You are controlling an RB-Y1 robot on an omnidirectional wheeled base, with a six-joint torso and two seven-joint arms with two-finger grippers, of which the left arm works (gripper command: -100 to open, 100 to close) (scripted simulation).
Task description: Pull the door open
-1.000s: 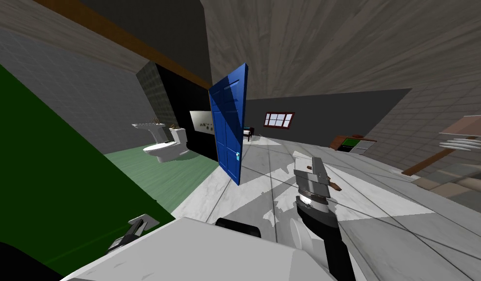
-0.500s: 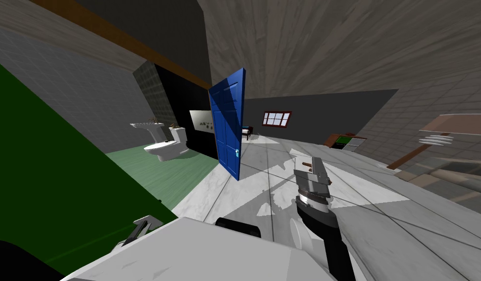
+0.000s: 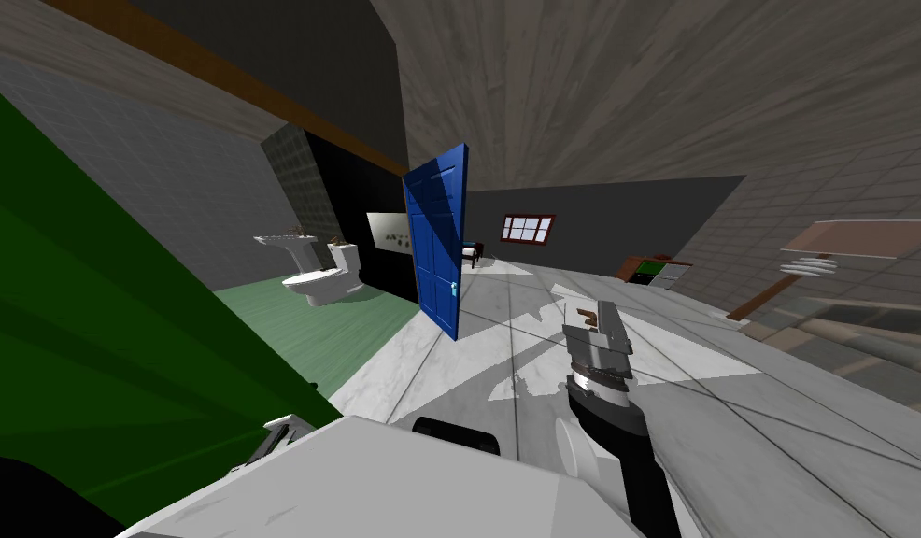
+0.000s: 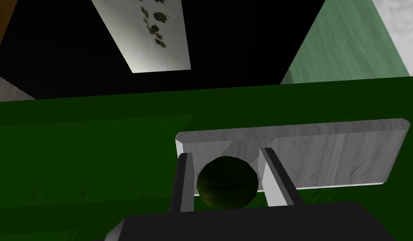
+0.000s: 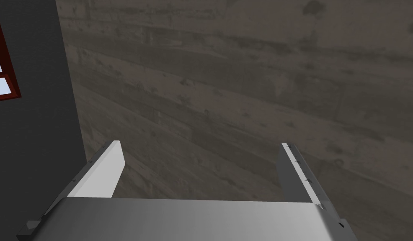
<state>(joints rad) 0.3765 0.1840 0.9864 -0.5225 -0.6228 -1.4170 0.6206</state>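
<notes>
The left tool is clenched on the dark green knob of the green door at near left; the right tool is released, raised at right.

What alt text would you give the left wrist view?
The left gripper is shut on a dark green round knob, which sits on a light grey plate on a dark green door. Past the door's edge lie a black area, a pale spotted panel and green floor.
</notes>
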